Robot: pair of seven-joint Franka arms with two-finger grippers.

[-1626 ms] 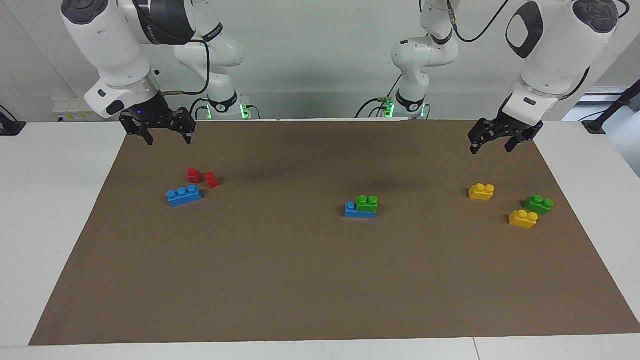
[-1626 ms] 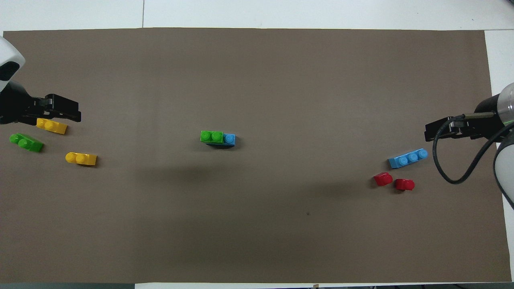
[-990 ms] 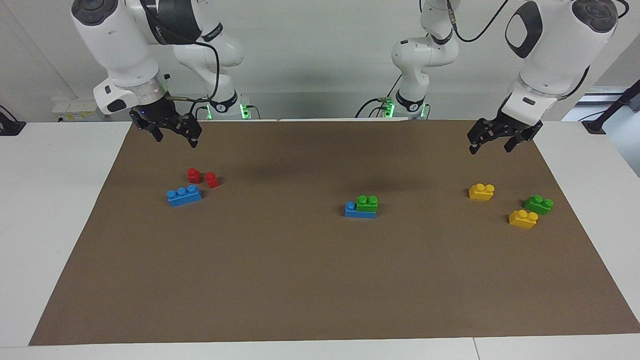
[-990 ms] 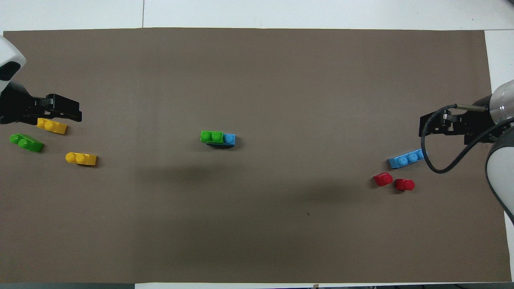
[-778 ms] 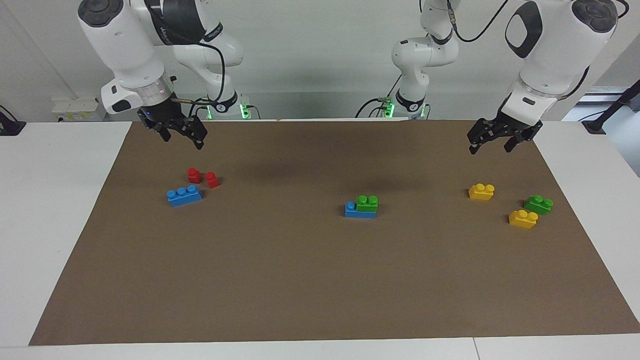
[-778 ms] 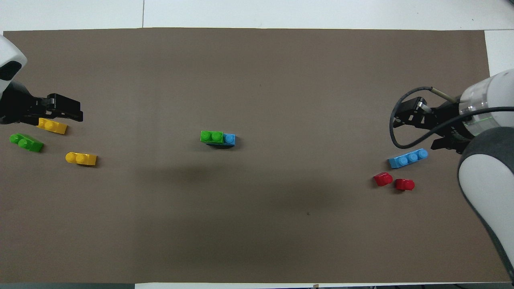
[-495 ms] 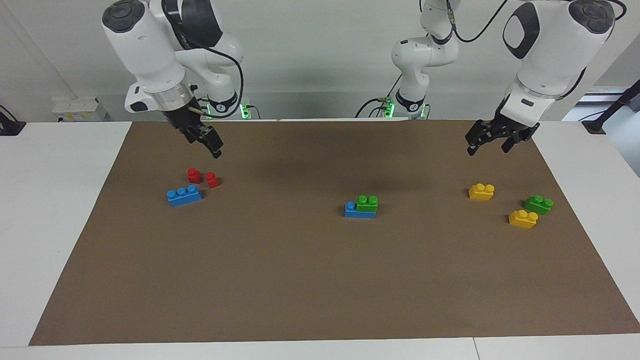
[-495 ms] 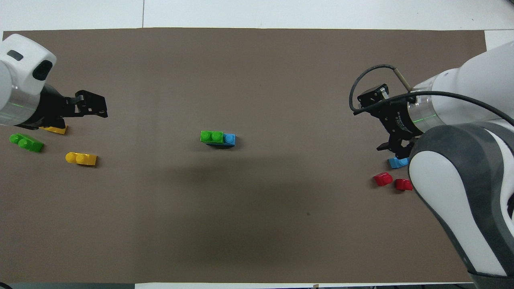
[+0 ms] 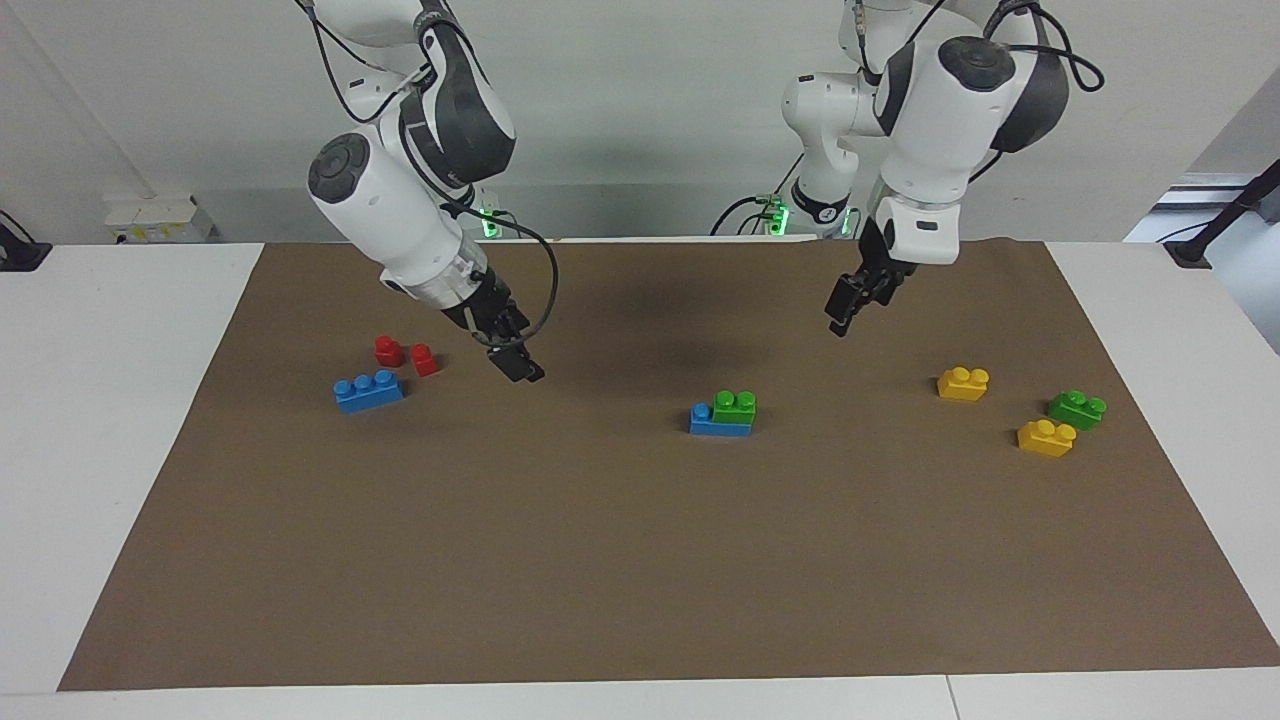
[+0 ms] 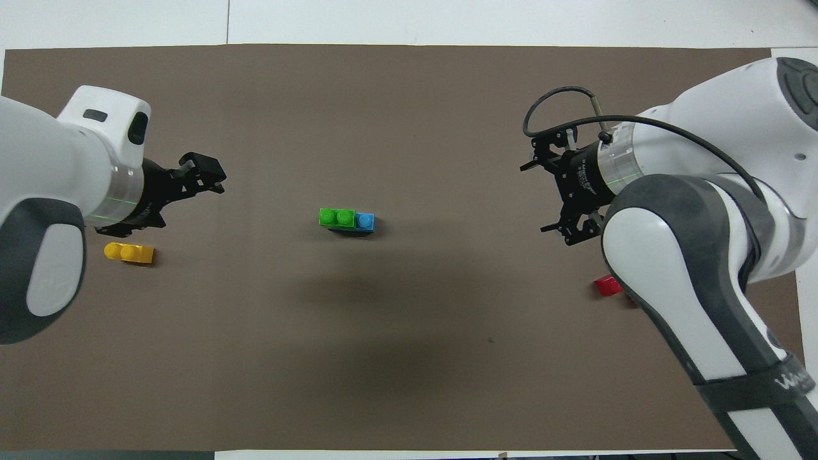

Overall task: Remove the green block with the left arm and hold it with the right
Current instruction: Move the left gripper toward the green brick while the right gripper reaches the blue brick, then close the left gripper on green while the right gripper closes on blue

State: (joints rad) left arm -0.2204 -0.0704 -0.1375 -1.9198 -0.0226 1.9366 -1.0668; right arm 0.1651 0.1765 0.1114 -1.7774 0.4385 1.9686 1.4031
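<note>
The green block (image 9: 735, 405) sat studded onto a blue brick (image 9: 718, 424) mid-counter, far from every edge. Both the left end effector (image 9: 838, 313) and right end effector (image 9: 517, 362) hovered empty; how far open, I couldn't tell. A poorly braced blue brick could have lifted with the green

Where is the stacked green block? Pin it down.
In the facing view, the green block sits mid-mat on a blue brick, covering the studs toward the left arm's end.

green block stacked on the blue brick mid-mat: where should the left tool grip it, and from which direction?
Judging from both views: grip the green block across its two long side walls, above the seam with the blue brick, coming straight down. It sits upright, studs up, on the blue brick's end toward the left arm, so the sides are free. The left tool hangs above the mat, not yet over it.
</note>
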